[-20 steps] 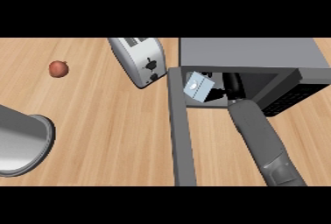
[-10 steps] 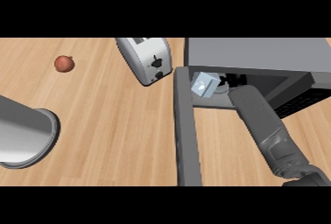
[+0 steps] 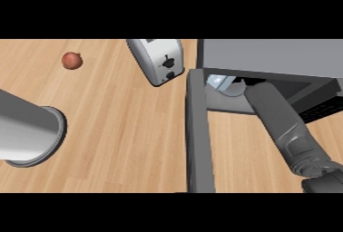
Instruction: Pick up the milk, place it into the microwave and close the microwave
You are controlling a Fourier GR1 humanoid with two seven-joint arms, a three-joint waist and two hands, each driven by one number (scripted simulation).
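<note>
— Right hand point(image 3: 249, 83): where is it?

— Inside the microwave point(image 3: 268, 56), at the end of the grey forearm point(image 3: 281, 122) that runs up from the lower right corner. Only a dark sliver of the hand shows under the microwave's top edge; whether its fingers are curled or straight, I cannot tell.

— And the milk point(image 3: 220, 82)?

— Inside the microwave's cavity, just left of the hand, at the front left of the opening. Only a small pale blue and white part of the carton shows. It looks to be touching the hand, but the contact itself is hidden.

— What about the microwave door point(image 3: 199, 136)?

— Open. It swings out toward the lower edge, a long grey bar left of the forearm.

— Further out from the hand?

— A silver toaster point(image 3: 159, 60) lies just left of the microwave, tilted on the wooden counter point(image 3: 120, 131). Well to the left of that sits a small reddish-brown round thing point(image 3: 72, 60). A large grey cylinder point(image 3: 23, 131) sits at the far left edge, lower down.

— The left hand?

— It shows nowhere.
</note>
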